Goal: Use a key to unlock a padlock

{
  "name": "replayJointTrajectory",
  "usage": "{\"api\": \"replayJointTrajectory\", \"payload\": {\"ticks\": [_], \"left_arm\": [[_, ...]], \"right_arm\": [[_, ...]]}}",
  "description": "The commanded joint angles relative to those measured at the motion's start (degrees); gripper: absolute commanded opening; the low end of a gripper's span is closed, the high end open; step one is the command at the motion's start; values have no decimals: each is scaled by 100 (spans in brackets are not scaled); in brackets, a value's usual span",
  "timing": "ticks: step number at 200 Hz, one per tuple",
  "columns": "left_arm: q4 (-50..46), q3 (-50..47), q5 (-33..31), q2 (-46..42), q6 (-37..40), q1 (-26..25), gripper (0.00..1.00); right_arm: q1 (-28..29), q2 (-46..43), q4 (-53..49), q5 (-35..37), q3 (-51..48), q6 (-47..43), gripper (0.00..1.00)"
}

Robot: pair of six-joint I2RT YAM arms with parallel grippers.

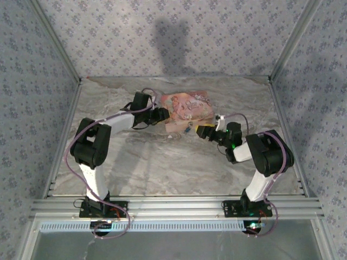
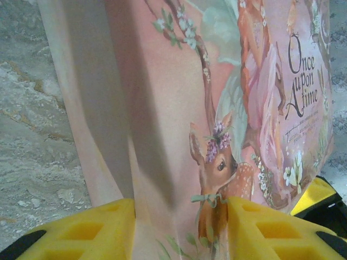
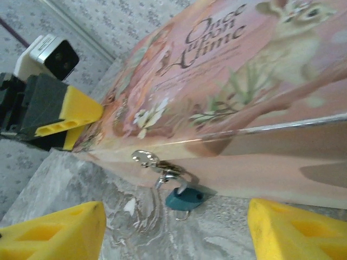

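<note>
the left jaws pinch the pink box [image 2: 162, 108] so it cannot slide. the right jaws are wide apart, facing the blue padlock [image 3: 184, 199] hanging on its side.

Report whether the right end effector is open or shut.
Open. The right end effector has its yellow fingers wide apart, nothing gripped; the padlock sits at the pink box just ahead.

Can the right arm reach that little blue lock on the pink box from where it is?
Probably yes. The right gripper is open and pointed at the lock, which hangs off the box front, with only bare table between.
</note>
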Motion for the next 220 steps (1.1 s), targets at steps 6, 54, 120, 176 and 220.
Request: {"api": "replayJointTrajectory", "payload": {"ticks": [6,54,120,176,220], "left_arm": [[-555,-210,-201,13,17,-75,45],[-569,-209,-214,13,-16,-79,45],[-552,-186,-212,30,-63,-119,45],[-553,-195,-223,22,-77,-143,45],[-551,-202,-234,13,-88,-171,45]], "right_arm": [[207,189,331,-238,81,163,72],[403,923,822,-167,479,645,72],[588,1482,1011,-125,835,743,69],[598,1772,1198,-139,1038,824,69],[594,1831,1485,-324,1069,840,66]]}}
